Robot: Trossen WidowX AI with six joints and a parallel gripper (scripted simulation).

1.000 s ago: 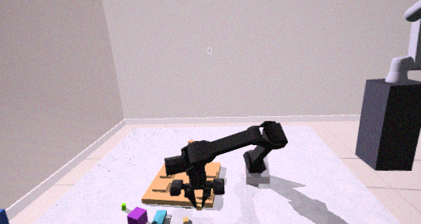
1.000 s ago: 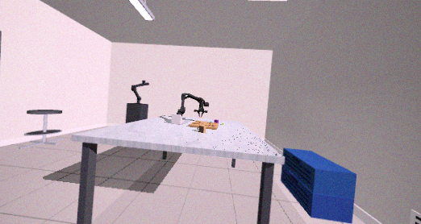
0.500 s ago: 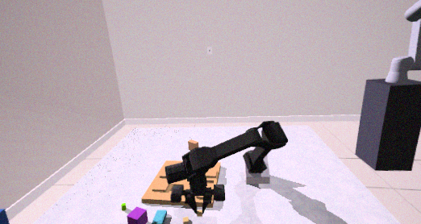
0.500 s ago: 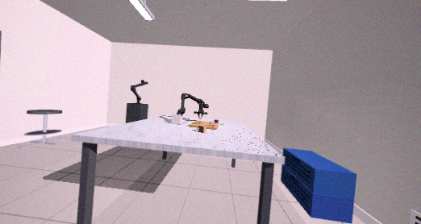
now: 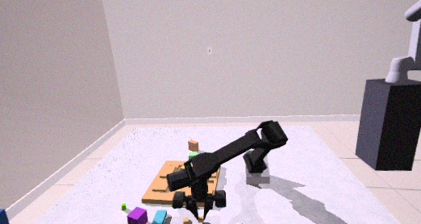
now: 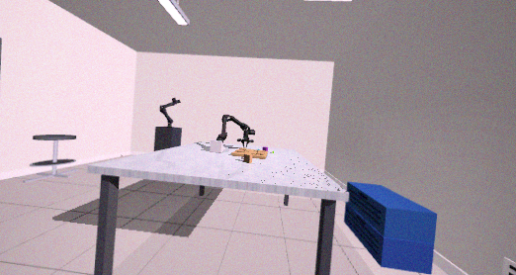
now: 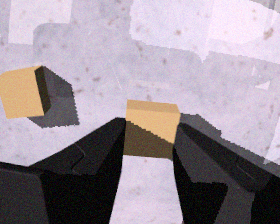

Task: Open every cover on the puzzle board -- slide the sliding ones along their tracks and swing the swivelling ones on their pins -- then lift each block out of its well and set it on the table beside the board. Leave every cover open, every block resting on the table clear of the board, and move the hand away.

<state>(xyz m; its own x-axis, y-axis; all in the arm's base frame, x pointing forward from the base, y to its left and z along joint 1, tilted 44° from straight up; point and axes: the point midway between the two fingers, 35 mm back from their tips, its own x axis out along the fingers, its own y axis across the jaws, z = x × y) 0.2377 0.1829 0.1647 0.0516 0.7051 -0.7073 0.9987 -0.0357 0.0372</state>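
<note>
My gripper [image 5: 200, 217] [image 7: 149, 131] is shut on a tan block [image 7: 152, 131] and holds it low over the table, in front of the puzzle board's near edge. A second tan block [image 5: 185, 220] [image 7: 20, 94] stands on the table beside it, to the left in the wrist view. The orange-brown puzzle board [image 5: 150, 197] [image 6: 237, 154] lies flat behind the gripper. The arm hides much of it, and its covers and wells are too small to judge. A purple block [image 5: 137, 215] and a light blue block [image 5: 160, 217] are on the table, left of the tan blocks.
A small lime block [image 5: 123, 206] lies left of the purple one. Beyond the board's far edge are a light green block [image 5: 193, 154] and an orange-brown block [image 5: 193, 145] [image 6: 248, 158]. The arm's pale base [image 5: 258, 178] stands right of the board.
</note>
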